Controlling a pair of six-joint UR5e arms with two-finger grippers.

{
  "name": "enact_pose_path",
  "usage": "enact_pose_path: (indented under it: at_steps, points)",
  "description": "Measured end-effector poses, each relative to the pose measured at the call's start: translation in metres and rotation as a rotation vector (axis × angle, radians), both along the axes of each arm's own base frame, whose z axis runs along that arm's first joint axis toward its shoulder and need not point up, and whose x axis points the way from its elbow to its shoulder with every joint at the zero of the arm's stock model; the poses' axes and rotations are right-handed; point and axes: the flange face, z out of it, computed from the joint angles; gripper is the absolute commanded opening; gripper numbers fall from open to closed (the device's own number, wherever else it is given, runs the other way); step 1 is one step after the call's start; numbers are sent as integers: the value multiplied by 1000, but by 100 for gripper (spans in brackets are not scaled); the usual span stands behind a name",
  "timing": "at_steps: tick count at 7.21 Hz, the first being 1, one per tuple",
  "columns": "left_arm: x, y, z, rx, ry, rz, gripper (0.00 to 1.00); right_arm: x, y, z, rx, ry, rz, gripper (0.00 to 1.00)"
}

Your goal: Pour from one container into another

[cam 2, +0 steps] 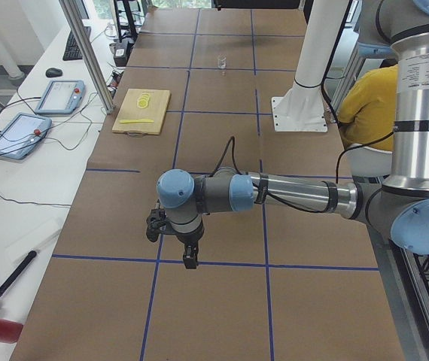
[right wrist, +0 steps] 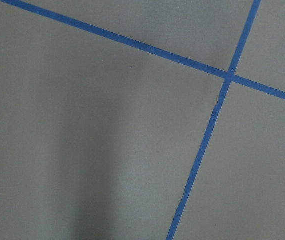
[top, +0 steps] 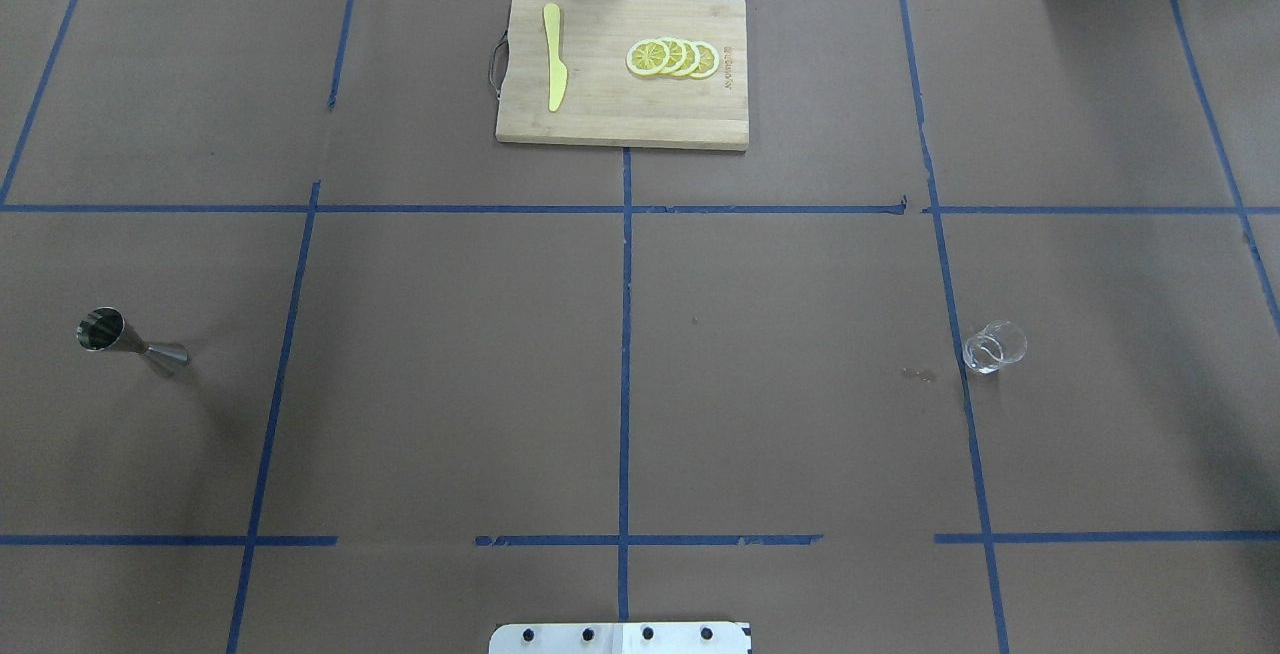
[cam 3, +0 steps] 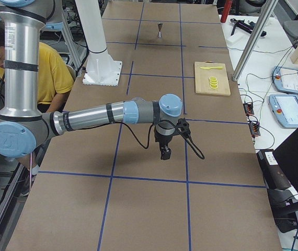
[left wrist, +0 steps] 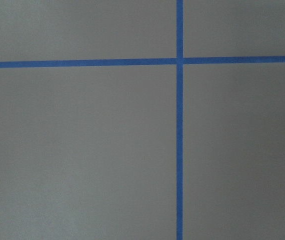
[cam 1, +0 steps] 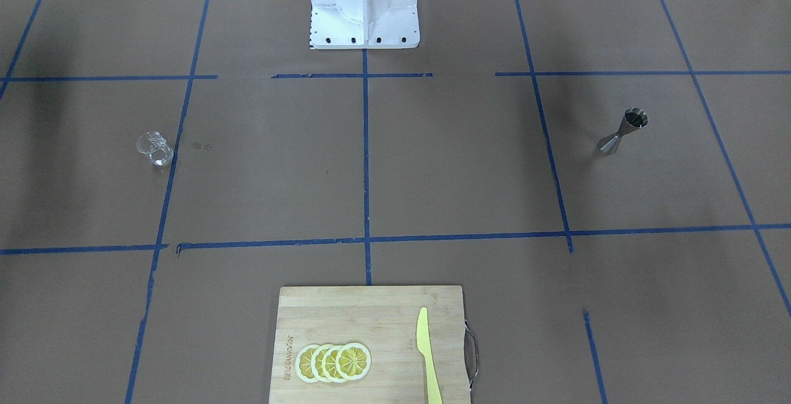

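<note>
Toward the robot from the board [top: 600, 104], the glass [top: 994, 347] stands off its right side, the jigger [top: 133, 343] off its left. The left gripper [cam 2: 190, 259] hangs farther out beyond the jigger, the right gripper [cam 3: 165, 153] beyond the glass; whether either is open or closed, I cannot tell.

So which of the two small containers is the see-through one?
The glass cup on the robot's right side. The metal cup on its left is opaque, silvery and hourglass-shaped.
</note>
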Motion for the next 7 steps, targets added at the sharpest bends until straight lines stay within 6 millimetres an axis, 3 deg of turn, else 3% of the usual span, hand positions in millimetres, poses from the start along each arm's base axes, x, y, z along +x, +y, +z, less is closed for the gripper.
enact_pose_path:
  at_steps: [7]
  points:
    - [3, 0, 1, -4, -5, 11, 100, -2, -3, -6, 34, -6, -3, 100]
